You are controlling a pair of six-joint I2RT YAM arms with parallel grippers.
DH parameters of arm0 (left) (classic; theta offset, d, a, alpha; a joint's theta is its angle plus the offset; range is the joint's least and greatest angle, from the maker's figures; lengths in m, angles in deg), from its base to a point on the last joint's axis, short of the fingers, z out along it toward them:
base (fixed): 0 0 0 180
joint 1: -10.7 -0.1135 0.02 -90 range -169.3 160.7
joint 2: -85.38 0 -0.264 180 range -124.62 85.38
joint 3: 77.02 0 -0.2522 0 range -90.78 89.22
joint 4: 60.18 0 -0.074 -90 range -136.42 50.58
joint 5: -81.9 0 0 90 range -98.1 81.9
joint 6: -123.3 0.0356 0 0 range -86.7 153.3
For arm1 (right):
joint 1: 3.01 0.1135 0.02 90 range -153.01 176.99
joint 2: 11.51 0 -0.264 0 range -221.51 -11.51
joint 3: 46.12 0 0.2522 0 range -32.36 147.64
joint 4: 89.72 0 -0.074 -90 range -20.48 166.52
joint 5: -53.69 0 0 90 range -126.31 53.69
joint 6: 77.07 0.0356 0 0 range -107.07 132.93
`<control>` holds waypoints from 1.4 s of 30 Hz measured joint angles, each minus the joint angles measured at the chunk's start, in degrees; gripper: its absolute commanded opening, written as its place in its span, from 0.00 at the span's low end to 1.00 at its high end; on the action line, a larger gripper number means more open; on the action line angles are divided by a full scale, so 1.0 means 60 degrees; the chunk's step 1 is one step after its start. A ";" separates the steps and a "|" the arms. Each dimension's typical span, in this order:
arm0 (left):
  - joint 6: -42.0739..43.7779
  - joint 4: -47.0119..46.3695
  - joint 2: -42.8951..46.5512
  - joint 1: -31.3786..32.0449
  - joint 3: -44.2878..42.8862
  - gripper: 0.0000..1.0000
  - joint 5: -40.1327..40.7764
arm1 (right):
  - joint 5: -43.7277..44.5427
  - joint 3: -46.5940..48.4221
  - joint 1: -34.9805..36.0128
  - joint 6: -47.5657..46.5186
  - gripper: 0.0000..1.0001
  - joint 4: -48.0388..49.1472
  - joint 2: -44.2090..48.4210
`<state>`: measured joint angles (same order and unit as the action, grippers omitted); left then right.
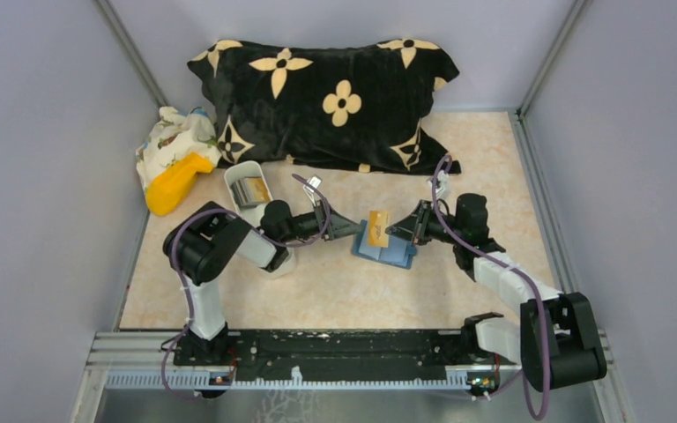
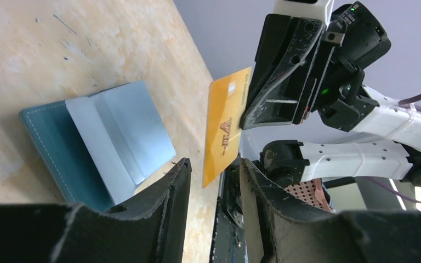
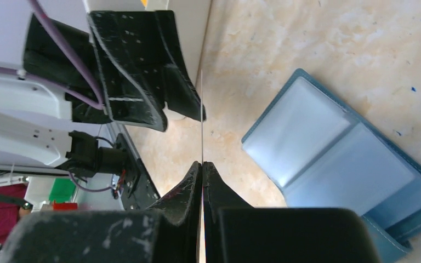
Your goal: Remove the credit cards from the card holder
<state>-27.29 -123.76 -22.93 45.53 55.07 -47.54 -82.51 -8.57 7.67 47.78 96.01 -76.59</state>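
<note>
right claw [image 3: 202, 165] pinches tan card [image 2: 227, 123], left claw [image 2: 215, 164] parted just short of it.

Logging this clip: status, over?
Right gripper shut on card, clear of open holder. Left gripper open beside card. Nothing blocking.

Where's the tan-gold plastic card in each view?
Top external: the tan-gold plastic card stands upright near the centre.
Left wrist: the card is at the centre, face-on.
Right wrist: the card is a thin edge-on line, left of centre.
Shared landmark: the blue-teal folding card holder, lying open.
</note>
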 measured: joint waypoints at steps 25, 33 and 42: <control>-0.0718 -0.1031 -0.1049 0.0251 -0.1045 0.36 -0.0510 | -0.0597 -0.0157 0.0004 0.0652 0.00 0.1053 -0.0251; -0.0612 -0.0951 -0.1053 0.0299 -0.1118 0.00 -0.0627 | -0.0488 -0.0168 0.0004 0.0637 0.00 0.1100 -0.0339; -0.0386 -0.0514 -0.0907 0.0284 -0.1122 0.00 -0.0787 | -0.0412 -0.0219 0.0007 0.0663 0.20 0.1093 -0.0415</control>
<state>-29.61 -126.85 -28.37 47.23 48.34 -52.26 -84.98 -9.88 7.71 51.76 102.56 -79.08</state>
